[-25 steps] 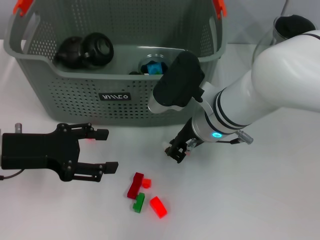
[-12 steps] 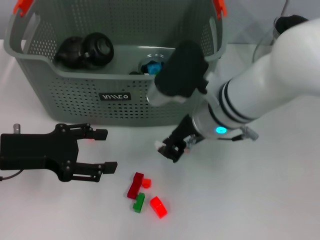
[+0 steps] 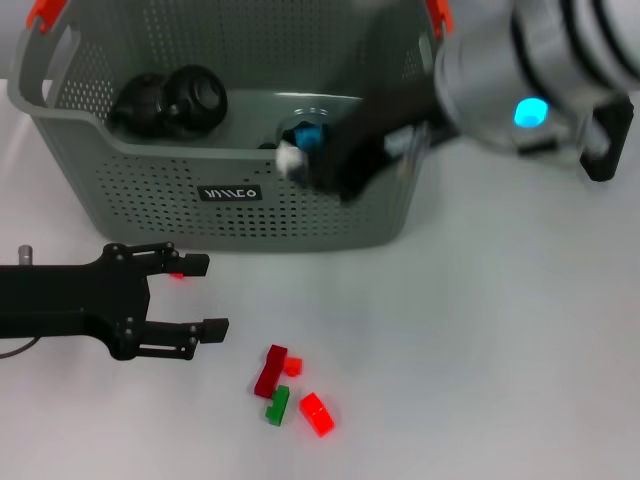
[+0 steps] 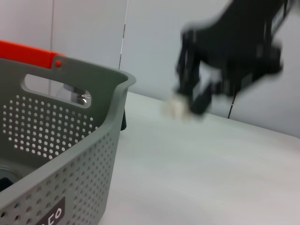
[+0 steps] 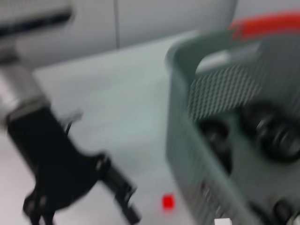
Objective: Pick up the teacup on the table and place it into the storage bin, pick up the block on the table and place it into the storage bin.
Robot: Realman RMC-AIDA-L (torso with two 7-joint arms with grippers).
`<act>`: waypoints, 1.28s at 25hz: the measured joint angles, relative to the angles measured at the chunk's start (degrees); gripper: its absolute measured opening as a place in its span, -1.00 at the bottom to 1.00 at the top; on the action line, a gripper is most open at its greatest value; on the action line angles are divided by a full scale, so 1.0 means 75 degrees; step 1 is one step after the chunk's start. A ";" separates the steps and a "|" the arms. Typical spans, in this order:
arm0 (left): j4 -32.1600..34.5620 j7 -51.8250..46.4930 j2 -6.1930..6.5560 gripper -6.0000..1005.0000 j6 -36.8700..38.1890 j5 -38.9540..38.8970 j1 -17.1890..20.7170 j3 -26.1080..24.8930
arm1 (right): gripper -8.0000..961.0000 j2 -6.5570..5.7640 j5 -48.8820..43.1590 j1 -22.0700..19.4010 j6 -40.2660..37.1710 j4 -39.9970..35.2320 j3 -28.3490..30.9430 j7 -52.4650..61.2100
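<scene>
Head view: storage bin point(image 3: 130, 165) at table's far side, open tabletop in front. My right gripper point(image 3: 305, 165) above bin's front rim, fingers closed on small white block point(image 3: 291, 157). My left gripper point(image 3: 195, 295) held above table, fingers spread, empty. Loose blocks point(image 3: 290, 390) beside it.

I see two dark round objects point(image 3: 170, 100) side by side in the far left corner, and a clear round dish point(image 3: 312, 118) holding something blue point(image 3: 309, 134).
</scene>
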 joint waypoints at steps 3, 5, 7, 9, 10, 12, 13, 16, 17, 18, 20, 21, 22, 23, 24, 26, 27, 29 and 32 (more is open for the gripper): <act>0.0002 0.0001 0.0005 0.67 0.0003 0.0000 0.0000 0.0000 | -0.66 0.0001 -0.0072 0.0295 -0.0017 -0.0138 0.0506 -0.0097; 0.0003 0.0003 0.0006 0.67 0.0010 0.0000 -0.0004 -0.0001 | -0.66 0.0002 -0.0179 0.0485 0.0100 -0.0131 0.0788 -0.0220; 0.0003 0.0003 0.0006 0.67 0.0015 0.0000 -0.0015 0.0000 | -0.66 0.0007 -0.0392 0.0649 0.0302 -0.0089 0.0994 -0.0311; 0.0003 0.0003 0.0006 0.67 0.0017 0.0000 -0.0024 0.0001 | -0.66 0.0010 -0.0715 0.0787 0.0537 0.0034 0.1089 -0.0330; 0.0003 0.0003 0.0006 0.67 0.0017 0.0000 -0.0027 0.0001 | -0.66 0.0009 -0.0937 0.0869 0.0678 0.0183 0.1102 -0.0331; 0.0003 0.0003 0.0006 0.67 0.0017 0.0000 -0.0032 0.0000 | -0.66 0.0006 -0.1372 0.1057 0.0956 0.0611 0.1109 -0.0342; 0.0003 0.0003 0.0006 0.67 0.0019 0.0000 -0.0037 0.0000 | -0.66 0.0004 -0.1543 0.1154 0.1094 0.0911 0.1106 -0.0367; 0.0003 0.0003 0.0006 0.67 0.0016 -0.0001 -0.0051 0.0001 | -0.68 0.0001 -0.1932 0.1501 0.1625 0.2006 0.1098 -0.0500; 0.0003 0.0003 0.0006 0.67 0.0016 -0.0001 -0.0053 0.0000 | -0.69 0.0001 -0.2013 0.1607 0.1825 0.2363 0.1098 -0.0548; 0.0003 0.0003 0.0006 0.67 0.0015 -0.0001 -0.0056 0.0001 | -0.73 -0.0002 -0.2073 0.1728 0.2051 0.2743 0.1106 -0.0603; 0.0003 0.0003 0.0006 0.67 0.0011 -0.0001 -0.0058 0.0001 | -0.82 -0.0008 -0.2110 0.1865 0.2377 0.3267 0.1109 -0.0695; 0.0003 0.0002 0.0006 0.67 0.0006 -0.0001 -0.0058 0.0001 | -0.87 -0.0009 -0.2116 0.1910 0.2501 0.3422 0.1110 -0.0732; 0.0003 -0.0001 0.0006 0.67 0.0007 -0.0001 -0.0059 0.0000 | -0.92 -0.0008 -0.2123 0.1950 0.2603 0.3567 0.1109 -0.0765; 0.0005 -0.0004 0.0008 0.67 0.0007 -0.0001 -0.0059 0.0000 | -0.91 -0.0011 -0.2125 0.1981 0.2679 0.3635 0.1110 -0.0792; 0.0008 -0.0008 0.0011 0.67 0.0009 -0.0001 -0.0058 -0.0001 | -0.91 -0.0010 -0.2129 0.1994 0.2709 0.3657 0.1105 -0.0826; 0.0013 -0.0010 0.0014 0.67 0.0010 -0.0001 -0.0054 -0.0005 | -0.90 -0.0011 -0.2134 0.1997 0.2717 0.3608 0.1084 -0.0887; 0.0017 -0.0013 0.0014 0.67 0.0009 -0.0001 -0.0054 -0.0008 | -0.89 -0.0011 -0.2135 0.1976 0.2701 0.3520 0.1068 -0.0905; 0.0028 -0.0019 0.0019 0.67 0.0009 -0.0001 -0.0053 -0.0017 | -0.85 -0.0012 -0.2130 0.1907 0.2660 0.3286 0.1060 -0.0915; 0.0032 -0.0025 0.0027 0.67 0.0006 -0.0001 -0.0060 -0.0025 | -0.73 -0.0011 -0.2059 0.1660 0.2615 0.2645 0.1084 -0.0915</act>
